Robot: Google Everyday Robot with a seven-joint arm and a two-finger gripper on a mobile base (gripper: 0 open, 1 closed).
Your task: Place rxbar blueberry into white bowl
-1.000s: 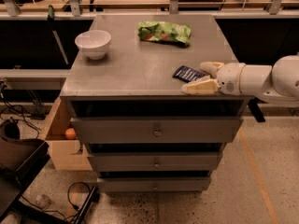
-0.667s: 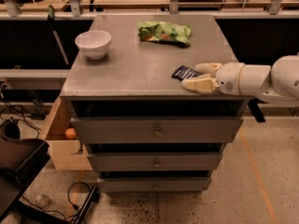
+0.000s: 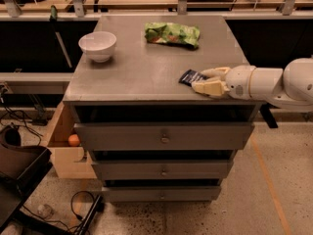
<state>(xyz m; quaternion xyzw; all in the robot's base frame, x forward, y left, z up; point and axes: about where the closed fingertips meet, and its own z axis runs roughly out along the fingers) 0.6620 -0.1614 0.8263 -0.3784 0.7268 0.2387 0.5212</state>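
The rxbar blueberry (image 3: 190, 76), a small dark navy wrapper, lies flat on the grey cabinet top (image 3: 137, 75) near its front right edge. My gripper (image 3: 199, 80) reaches in from the right at table height. Its two pale fingers (image 3: 209, 87) are closed on the bar's right end, which they partly hide. The white bowl (image 3: 98, 45) stands upright and empty at the far left of the top, well away from the gripper.
A crinkled green bag (image 3: 172, 34) lies at the back of the top, between bowl and bar. Below are several grey drawers (image 3: 164, 137). A wooden box (image 3: 61, 146) holding an orange ball (image 3: 73, 140) sits at the cabinet's left. Cables lie on the floor.
The gripper has stayed in place; its fingers have now closed on the wrapper. Bowl and green bag have not moved.
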